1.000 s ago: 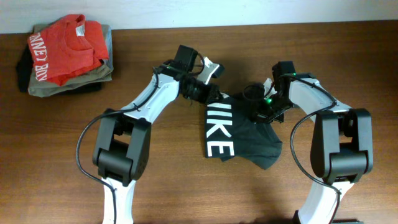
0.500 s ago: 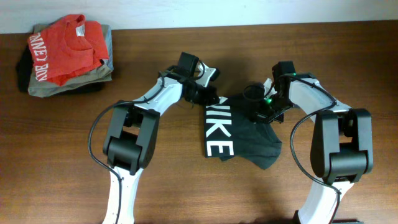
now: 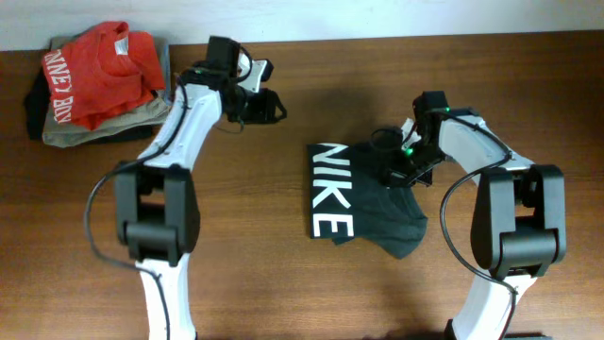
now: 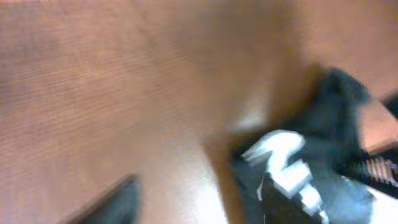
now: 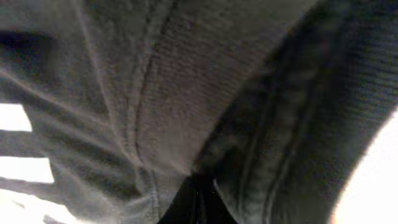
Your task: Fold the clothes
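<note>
Overhead view: the black soft-fabric T-shirt with large white NIKE lettering (image 3: 377,203) lies bunched on the brown wooden table (image 3: 283,283), just right of frame centre, its letters along its left edge. The right gripper (image 3: 394,174) sits at the shirt's upper right, closed on a fold of cloth. The left gripper (image 3: 269,106) hangs over bare wood at upper centre-left, well apart from the shirt. Its blurred fingers (image 4: 106,202) look spread, with nothing between them. A red cotton T-shirt (image 3: 90,80) rests on a grey folded garment (image 3: 104,129) at upper left.
</note>
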### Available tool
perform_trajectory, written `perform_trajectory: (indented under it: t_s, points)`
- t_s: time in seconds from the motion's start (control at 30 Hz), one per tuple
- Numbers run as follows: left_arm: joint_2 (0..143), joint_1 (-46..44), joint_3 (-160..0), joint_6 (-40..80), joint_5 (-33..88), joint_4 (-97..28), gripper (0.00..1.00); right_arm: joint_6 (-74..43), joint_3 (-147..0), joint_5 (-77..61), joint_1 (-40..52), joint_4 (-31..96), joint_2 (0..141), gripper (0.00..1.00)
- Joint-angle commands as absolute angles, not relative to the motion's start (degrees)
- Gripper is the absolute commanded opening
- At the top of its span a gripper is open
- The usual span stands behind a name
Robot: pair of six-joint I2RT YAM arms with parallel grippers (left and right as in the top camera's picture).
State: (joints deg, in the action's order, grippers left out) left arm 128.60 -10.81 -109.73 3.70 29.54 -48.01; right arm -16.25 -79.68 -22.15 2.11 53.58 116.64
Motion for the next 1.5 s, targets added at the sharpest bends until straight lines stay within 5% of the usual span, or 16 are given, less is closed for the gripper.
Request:
perform_trajectory:
  t_s: [0.0, 0.07, 0.1, 0.43, 0.97, 1.07, 1.2, 1.3, 1.47]
  points:
    - [121.2, -10.9, -111.6, 2.8, 29.7, -58.8, 0.99, -16.9, -89.1, -15.2, 1.8, 60.4, 113.9, 0.13]
    - [121.5, -11.0, -110.2, 2.8, 29.7, -67.0, 0.99, -16.7, -98.8, -12.1, 1.7, 68.3, 113.4, 0.79]
    - [121.5, -11.4, -108.7, 2.8, 29.7, -68.2, 0.99, -16.7, -102.6, -11.1, 1.6, 70.8, 113.4, 0.99]
    - [121.5, -22.0, -84.1, 3.7, 42.3, -44.4, 0.99, -16.8, -116.7, -6.8, -12.3, 76.4, 113.6, 0.99]
    - [130.3, -25.5, -82.7, 14.3, 42.3, -32.1, 0.99, -16.8, -116.7, -6.8, -20.3, 79.3, 113.6, 0.99]
    - [130.3, -25.8, -82.7, 14.6, 42.3, -32.3, 0.77, -16.8, -116.7, -6.8, -20.3, 79.3, 113.6, 0.99]
    - [130.3, -25.8, -82.7, 15.0, 42.2, -32.1, 0.30, -16.8, -116.7, -6.8, -20.3, 79.3, 113.6, 0.99]
    - [130.3, -25.3, -83.2, 15.0, 42.2, -32.1, 0.05, -16.8, -116.7, -6.8, -20.3, 79.3, 113.6, 0.99]
    - [130.3, -22.1, -87.1, 14.6, 36.5, -33.2, 0.01, -16.8, -116.7, -6.8, -20.3, 79.3, 113.6, 0.99]
